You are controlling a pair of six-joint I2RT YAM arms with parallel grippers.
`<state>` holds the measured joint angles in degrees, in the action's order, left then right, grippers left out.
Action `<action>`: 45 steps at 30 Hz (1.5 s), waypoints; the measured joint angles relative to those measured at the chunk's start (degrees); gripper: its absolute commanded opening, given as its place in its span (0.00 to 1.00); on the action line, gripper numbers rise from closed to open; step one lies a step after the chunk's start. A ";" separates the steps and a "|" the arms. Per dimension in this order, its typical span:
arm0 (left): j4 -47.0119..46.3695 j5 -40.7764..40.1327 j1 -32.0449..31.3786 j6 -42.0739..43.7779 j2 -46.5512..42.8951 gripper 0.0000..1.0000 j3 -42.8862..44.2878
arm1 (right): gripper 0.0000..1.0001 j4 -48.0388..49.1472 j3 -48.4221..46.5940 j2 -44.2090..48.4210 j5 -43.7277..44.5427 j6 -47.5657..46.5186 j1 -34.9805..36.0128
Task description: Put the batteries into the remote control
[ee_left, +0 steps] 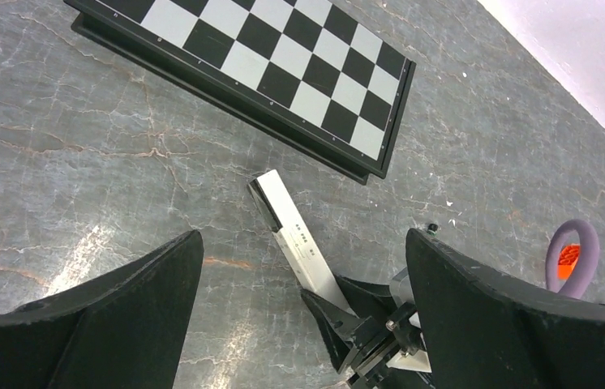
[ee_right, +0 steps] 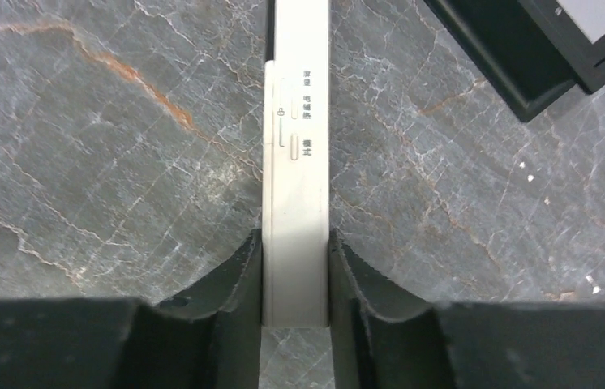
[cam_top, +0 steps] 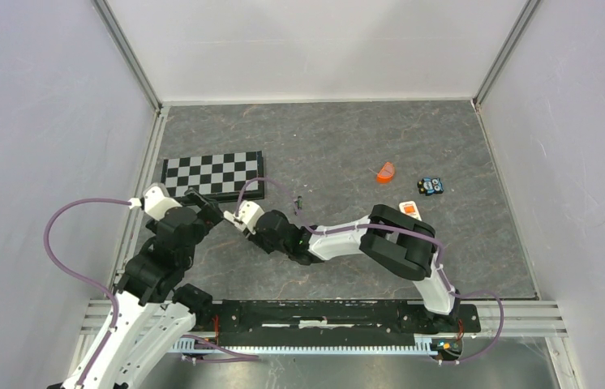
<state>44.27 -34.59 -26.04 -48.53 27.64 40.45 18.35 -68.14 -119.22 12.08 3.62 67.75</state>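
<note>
The remote control [ee_right: 297, 162] is a slim pale handset with small printed marks, held just above the grey mat. My right gripper [ee_right: 297, 275] is shut on its near end, with the fingers pressed on both long sides. In the left wrist view the remote [ee_left: 295, 239] points toward the chessboard, and its dark recess end is farthest from the right gripper. My left gripper [ee_left: 303, 237] is open and empty, with its fingers wide on either side of the remote. In the top view both grippers meet at left centre [cam_top: 226, 212]. The batteries [cam_top: 298, 200] lie on the mat to the right; one tip [ee_left: 432, 228] shows.
A folded chessboard [cam_top: 214, 174] lies just behind the grippers, and its corner shows in the right wrist view [ee_right: 526, 57]. An orange piece [cam_top: 386, 171], a small blue-black toy [cam_top: 431, 185] and a white-orange card [cam_top: 409, 210] lie at the right. Walls enclose the mat.
</note>
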 measured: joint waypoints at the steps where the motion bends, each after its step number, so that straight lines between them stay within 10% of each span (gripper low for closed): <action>1: -0.02 0.17 0.00 -0.04 0.04 1.00 0.00 | 0.22 0.04 0.00 0.00 -0.02 0.13 -0.02; 12: -5.64 9.90 0.11 0.81 3.98 1.00 -1.09 | 0.15 0.17 11.89 13.09 5.51 -2.84 -0.98; 28: -32.94 66.58 0.55 8.24 29.70 0.97 10.54 | 0.14 0.61 31.67 58.21 11.89 -11.91 -4.26; 45: -37.13 81.74 1.55 0.00 38.01 0.68 15.10 | 0.13 -4.22 33.90 68.06 1.92 -13.00 -4.26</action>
<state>7.14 47.16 -24.49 -48.53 65.65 55.55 14.13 -34.24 -51.16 14.00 -9.39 63.48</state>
